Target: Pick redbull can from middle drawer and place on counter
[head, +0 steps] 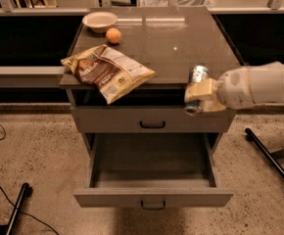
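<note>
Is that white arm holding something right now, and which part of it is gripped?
The gripper holds the redbull can around its middle, both ends sticking out, at the front right edge of the counter.

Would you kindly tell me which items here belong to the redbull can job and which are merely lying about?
Part of the job:
redbull can, gripped by the gripper at the counter's front right edge
middle drawer, pulled open
counter

Just lying about:
chip bag, overhanging the counter's front left edge
orange
bowl
</note>
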You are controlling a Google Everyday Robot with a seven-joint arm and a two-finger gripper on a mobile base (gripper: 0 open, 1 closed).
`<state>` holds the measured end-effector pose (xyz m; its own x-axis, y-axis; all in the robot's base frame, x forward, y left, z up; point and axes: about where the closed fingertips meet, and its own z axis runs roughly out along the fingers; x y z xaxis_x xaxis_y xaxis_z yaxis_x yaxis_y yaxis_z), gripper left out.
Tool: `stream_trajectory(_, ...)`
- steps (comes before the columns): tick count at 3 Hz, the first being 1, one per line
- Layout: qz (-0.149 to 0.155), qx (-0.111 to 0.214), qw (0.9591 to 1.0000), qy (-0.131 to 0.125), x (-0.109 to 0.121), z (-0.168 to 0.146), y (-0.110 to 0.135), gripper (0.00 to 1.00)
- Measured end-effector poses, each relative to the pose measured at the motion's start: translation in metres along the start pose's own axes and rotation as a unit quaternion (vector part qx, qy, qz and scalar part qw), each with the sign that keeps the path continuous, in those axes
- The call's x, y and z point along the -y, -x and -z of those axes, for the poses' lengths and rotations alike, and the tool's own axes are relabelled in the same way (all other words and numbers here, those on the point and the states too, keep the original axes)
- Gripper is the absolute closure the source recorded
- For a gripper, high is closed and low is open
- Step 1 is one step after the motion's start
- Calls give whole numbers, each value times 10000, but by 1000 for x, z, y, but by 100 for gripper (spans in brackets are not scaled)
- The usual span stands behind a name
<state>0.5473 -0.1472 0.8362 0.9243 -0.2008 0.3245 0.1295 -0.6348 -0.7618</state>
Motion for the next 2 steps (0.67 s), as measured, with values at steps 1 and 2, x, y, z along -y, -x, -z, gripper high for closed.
stream_trajectory(1,-165,-41,9976,664,0,-15,-43,100)
stream_trajectory(2,-565,-94,9883,1410,-20,-17,-95,100)
